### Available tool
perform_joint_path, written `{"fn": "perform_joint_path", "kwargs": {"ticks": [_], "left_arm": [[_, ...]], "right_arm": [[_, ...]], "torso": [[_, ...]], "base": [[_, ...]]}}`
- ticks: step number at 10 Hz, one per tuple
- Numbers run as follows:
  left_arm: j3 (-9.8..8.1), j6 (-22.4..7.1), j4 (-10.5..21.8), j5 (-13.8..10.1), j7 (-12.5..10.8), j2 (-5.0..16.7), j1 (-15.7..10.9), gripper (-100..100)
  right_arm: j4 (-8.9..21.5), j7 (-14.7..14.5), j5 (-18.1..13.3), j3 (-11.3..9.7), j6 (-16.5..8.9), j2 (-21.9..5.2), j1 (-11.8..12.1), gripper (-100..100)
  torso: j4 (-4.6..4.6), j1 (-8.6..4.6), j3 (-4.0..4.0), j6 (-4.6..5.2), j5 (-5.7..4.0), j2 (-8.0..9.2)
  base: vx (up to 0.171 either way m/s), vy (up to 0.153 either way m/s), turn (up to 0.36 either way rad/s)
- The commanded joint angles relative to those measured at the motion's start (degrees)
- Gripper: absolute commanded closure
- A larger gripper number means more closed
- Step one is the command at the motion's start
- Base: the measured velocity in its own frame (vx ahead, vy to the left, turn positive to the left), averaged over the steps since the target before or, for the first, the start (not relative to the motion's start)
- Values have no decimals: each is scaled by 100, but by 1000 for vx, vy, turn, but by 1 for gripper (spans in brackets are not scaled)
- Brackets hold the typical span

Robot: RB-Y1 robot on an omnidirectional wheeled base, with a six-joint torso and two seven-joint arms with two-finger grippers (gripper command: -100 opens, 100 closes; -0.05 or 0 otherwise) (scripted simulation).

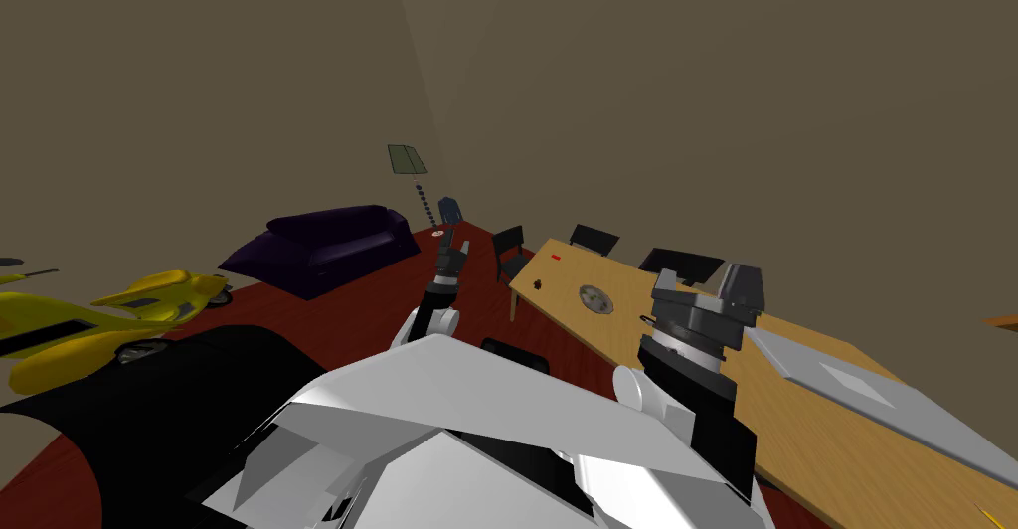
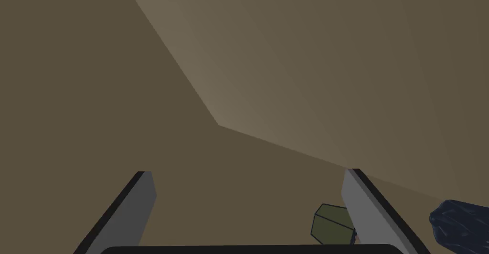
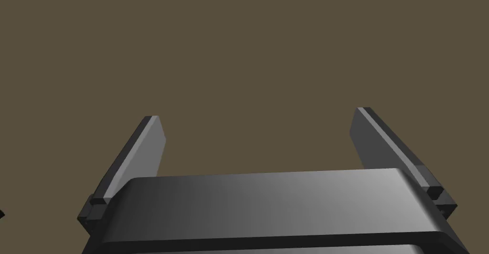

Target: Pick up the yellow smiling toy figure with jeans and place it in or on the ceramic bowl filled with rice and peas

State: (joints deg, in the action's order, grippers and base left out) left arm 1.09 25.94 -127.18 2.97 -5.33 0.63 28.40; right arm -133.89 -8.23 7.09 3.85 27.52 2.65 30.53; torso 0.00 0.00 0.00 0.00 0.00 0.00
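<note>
- The left tool (image 2: 247, 172) reaches forward, released, its fingers standing wide with nothing between them.
- The right tool (image 3: 258, 115) is raised over the near edge of the wooden surface (image 1: 835, 453), likewise released and empty.
- A round bowl (image 1: 596, 299) with a speckled filling sits on the surface, ahead of the right tool and towards the left one; I take it for the target.
- I cannot make out the toy figure. A small dark object (image 1: 538, 282) lies just beyond the bowl, too small to identify.
- A large yellow shape (image 1: 99, 319), well outside the left tool, looks like a vehicle rather than a figure.
- Judged step: searching, before any grasp.
- The next move calls for finding the figure, then closing in with one released tool.
</note>
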Motion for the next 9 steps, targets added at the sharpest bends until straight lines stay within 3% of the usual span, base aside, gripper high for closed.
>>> {"fn": "perform_joint_path", "kwargs": {"ticks": [1,8,9], "left_arm": [[0,0,0,0,0,0,0,0],[0,0,0,0,0,0,-1,0],[0,0,0,0,0,0,-1,0]], "right_arm": [[124,-71,-109,-23,-95,-211,-57,-100],[1029,-608,-937,-214,-802,-923,-460,-100],[1061,-608,-937,-214,-802,-923,-460,-100]], "torso": [[0,0,0,0,0,0],[4,-19,11,0,-4,19],[4,-21,12,0,-5,21]], "base": [[-23,-19,27],[-48,-37,48],[-34,-37,20]]}}
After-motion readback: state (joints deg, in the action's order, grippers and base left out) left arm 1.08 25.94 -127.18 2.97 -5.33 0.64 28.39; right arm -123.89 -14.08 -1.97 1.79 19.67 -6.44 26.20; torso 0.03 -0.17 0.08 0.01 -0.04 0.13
